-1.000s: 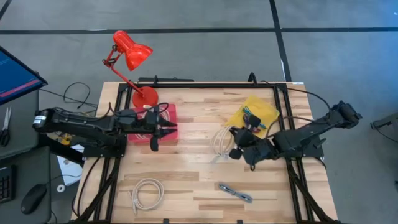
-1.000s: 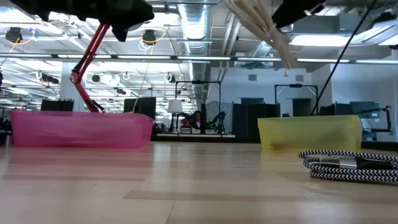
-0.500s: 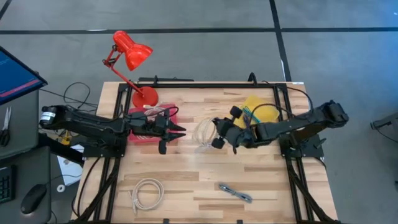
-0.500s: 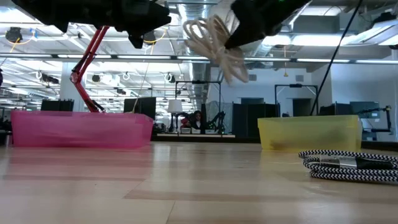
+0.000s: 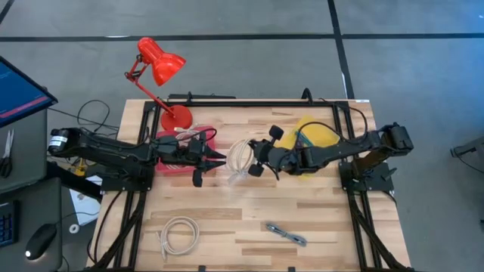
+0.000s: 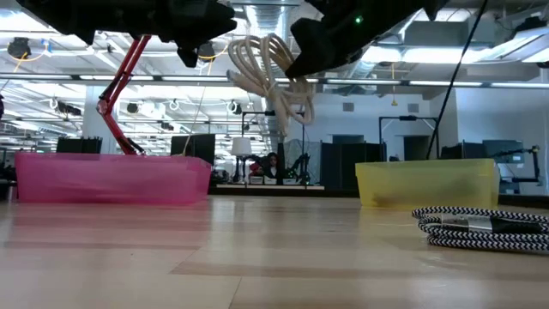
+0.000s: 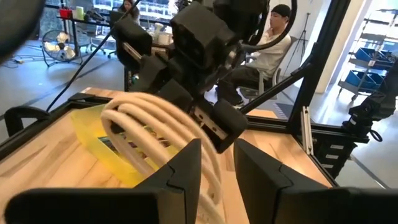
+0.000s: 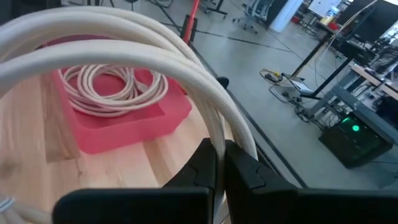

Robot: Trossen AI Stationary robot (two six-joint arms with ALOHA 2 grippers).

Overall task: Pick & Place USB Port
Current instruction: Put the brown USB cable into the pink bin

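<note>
White USB cable coil is up in the air over the middle of the surface, pinched by the right end effector; its fingers are clamped tight on a strand, and the loops dangle below it in the low view; the left end effector sits just beside the coil on the other side, fingers a bit apart with the cable strands right in front of them, but honestly can't tell if they're actually touching it; so the two arms basically meet nose to nose over the wood.

Going outward: a pink bin is right under the left arm, with another white coil already lying in it; a yellow bin is behind the right arm, some cables inside; a red desk lamp stands at the back left corner; nearer the front edge there's a loose white cable and a black-and-white braided cable lying flat on the surface; a person is sitting in the room behind.
</note>
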